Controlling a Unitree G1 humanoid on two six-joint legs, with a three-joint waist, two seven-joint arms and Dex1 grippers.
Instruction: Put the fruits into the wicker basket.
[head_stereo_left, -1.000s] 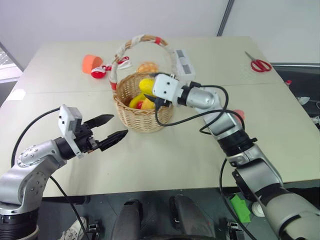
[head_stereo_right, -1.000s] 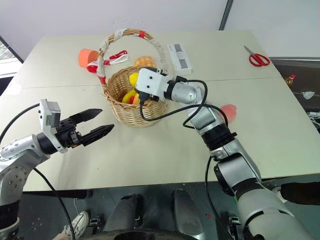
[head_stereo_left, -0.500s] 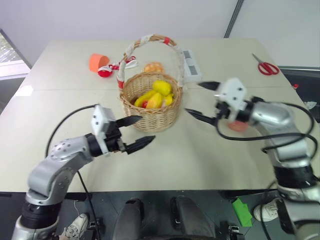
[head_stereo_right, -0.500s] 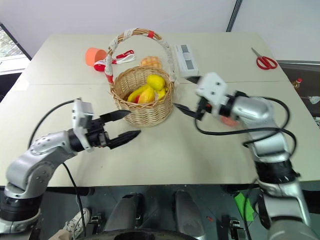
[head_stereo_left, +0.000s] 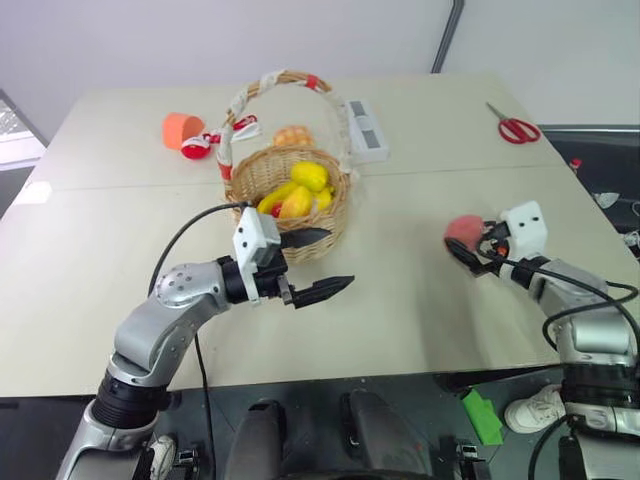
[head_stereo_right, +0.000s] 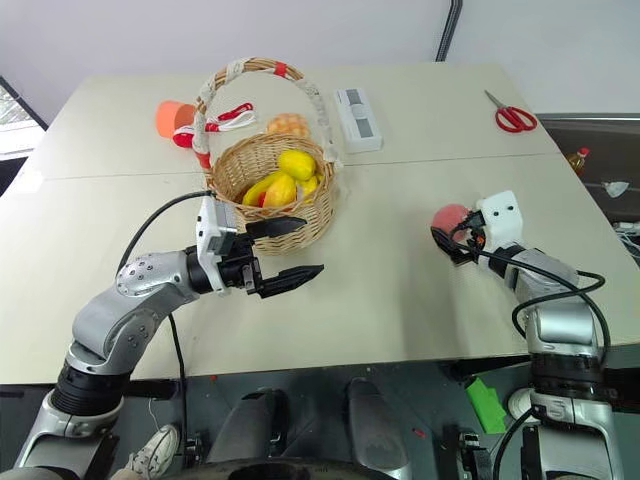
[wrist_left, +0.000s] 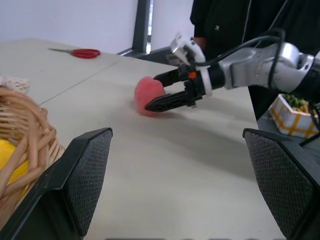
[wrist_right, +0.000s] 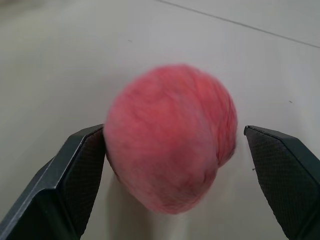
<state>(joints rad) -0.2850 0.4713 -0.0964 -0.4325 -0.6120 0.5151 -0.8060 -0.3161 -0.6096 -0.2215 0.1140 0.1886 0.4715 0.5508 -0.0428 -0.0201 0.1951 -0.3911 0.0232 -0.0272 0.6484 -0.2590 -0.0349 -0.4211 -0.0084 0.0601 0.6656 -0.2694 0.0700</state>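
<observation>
Peach (head_stereo_left: 463, 230) sits between open right gripper (head_stereo_left: 468, 252) fingers.

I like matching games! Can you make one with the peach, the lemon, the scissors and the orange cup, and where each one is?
Things:
1. peach
2. lemon
3. scissors
4. orange cup

Places:
A. far right corner of the table
B. inside the wicker basket
C. between the open fingers of the right gripper
D. far left, behind the basket

Pairs: 1-C, 2-B, 3-A, 4-D
</observation>
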